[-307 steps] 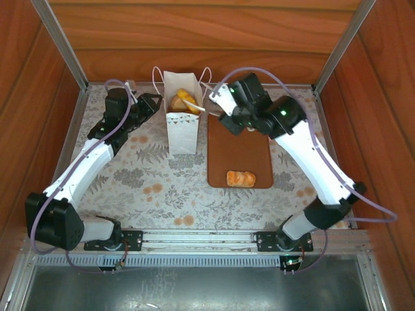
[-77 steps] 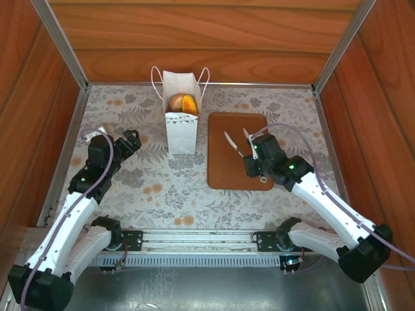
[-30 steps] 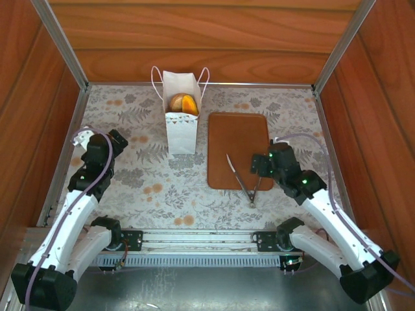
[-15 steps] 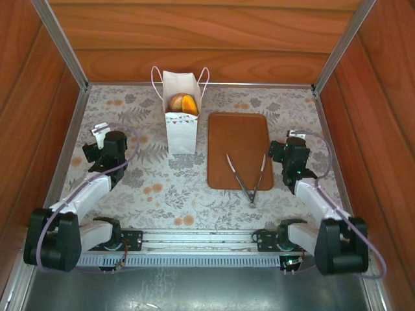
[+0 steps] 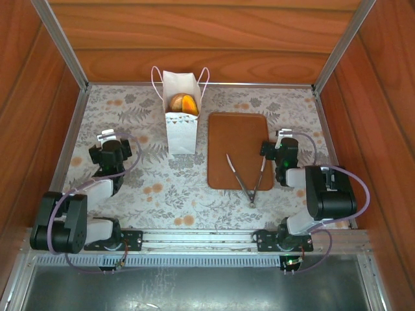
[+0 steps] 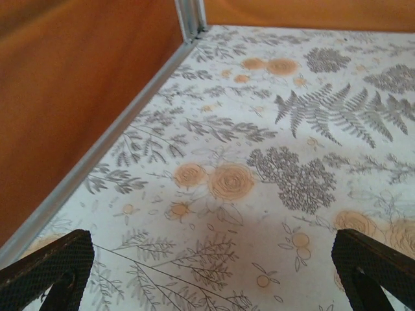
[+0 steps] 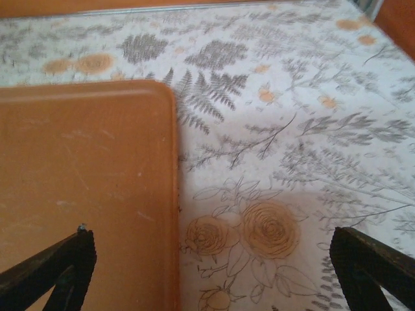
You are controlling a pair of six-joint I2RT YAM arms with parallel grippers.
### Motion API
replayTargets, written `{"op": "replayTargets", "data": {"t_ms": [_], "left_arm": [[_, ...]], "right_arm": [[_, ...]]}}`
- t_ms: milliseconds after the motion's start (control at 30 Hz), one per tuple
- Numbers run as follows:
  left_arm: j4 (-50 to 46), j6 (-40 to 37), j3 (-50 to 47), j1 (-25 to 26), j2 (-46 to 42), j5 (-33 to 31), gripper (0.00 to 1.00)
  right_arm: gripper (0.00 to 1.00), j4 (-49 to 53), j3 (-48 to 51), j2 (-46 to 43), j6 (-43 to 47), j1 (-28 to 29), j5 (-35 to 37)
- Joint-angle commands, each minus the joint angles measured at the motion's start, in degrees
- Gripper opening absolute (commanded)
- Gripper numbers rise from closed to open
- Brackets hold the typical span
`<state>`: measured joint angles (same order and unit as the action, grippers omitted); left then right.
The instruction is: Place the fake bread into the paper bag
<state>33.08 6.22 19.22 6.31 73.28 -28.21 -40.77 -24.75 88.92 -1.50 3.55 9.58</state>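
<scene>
While both arms sit folded near their bases, the left gripper (image 6: 207, 272) and right gripper (image 7: 211, 269) stand wide open, holding nothing. Fake bread (image 5: 181, 102) sits inside the upright paper bag (image 5: 181, 135) (just left of the brown tray (image 5: 238, 133)); metal tongs (image 5: 237, 173) lie across the tray's near edge onto the table (image 5: 162, 188).

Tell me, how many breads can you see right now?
2. Both sit in the open top of the bag: a brown round bread on the left and an orange bread touching it on the right. More may be hidden deeper in the bag.
</scene>
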Motion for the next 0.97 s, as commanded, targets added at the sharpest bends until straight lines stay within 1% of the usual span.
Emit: {"op": "replayTargets", "data": {"t_ms": [0, 67, 100, 167, 233, 267, 333, 367, 467, 933], "left_arm": [[8.16, -2.60, 0.49, -0.62, 3.21, 5.49, 1.00], [9.69, -4.60, 1.41, -0.72, 5.29, 6.04, 1.00], [12.44, -5.35, 1.20, -1.04, 7.03, 7.27, 1.00], [20.91, -5.43, -0.24, -2.10, 12.93, 9.16, 1.00], [30.34, -6.18, -0.98, -2.61, 19.20, 8.81, 1.00], [28.45, -6.37, -0.35, -2.70, 18.78, 8.95, 1.00], [20.94, -4.35, 0.99, -2.93, 16.13, 8.28, 1.00], [20.16, -3.60, 1.55, -3.46, 16.33, 8.11, 1.00], [19.65, -2.55, 2.30, -5.06, 16.88, 9.69, 1.00], [19.32, -2.70, 2.46, -5.08, 16.64, 9.71, 1.00]], "right_arm": [[1.00, -1.44, -2.02, -0.75, 0.79, -1.62, -4.07], [1.00, -0.22, -2.23, -1.13, 0.71, -1.62, -4.35], [1.00, -0.48, -2.15, -1.07, 0.71, -1.62, -4.27], [1.00, -0.48, -2.14, -1.12, 0.78, -1.62, -4.30], [1.00, -0.48, -2.07, -1.21, 0.80, -1.62, -4.27], [1.00, -0.52, -2.01, -1.28, 0.89, -1.62, -4.41], [1.00, -0.50, -2.05, -1.28, 1.01, -1.63, -4.39], [1.00, -0.45, -2.05, -1.22, 0.97, -1.62, -4.37], [1.00, -0.44, -2.08, -1.30, 1.02, -1.56, -4.43], [1.00, -0.19, -2.16, -1.28, 1.06, -1.58, -4.50]]}}
